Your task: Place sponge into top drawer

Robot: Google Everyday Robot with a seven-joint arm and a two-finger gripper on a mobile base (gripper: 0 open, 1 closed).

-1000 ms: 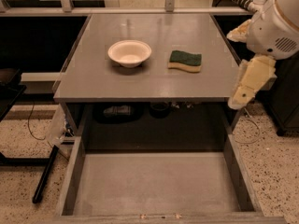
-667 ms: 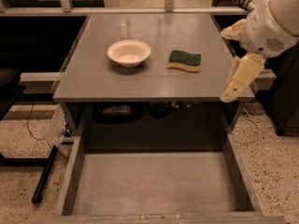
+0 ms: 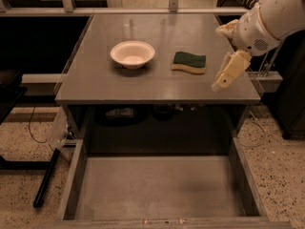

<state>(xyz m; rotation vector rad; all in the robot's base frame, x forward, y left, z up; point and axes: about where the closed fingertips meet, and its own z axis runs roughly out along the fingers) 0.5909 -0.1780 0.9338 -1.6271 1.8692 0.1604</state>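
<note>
Sponge (image 3: pixel 189 62): green scouring face up, yellow foam beneath, lying flat on the grey tabletop (image 3: pixel 109 82), right of centre and apart from the white bowl (image 3: pixel 133 54)
Gripper (image 3: pixel 220 83): hangs just right of the sponge near the table's front right corner, pointing down, nothing held; fully open
Top drawer (image 3: pixel 157 190): pulled out below the table front
Step, as judged: approach. Advised: move left over the sponge, descend squarely, pinch across its short sides, lift clear before carrying it forward

Sponge (image 3: pixel 189 62) between bowl (image 3: pixel 132 54) and claw (image 3: pixel 220 83)
</note>
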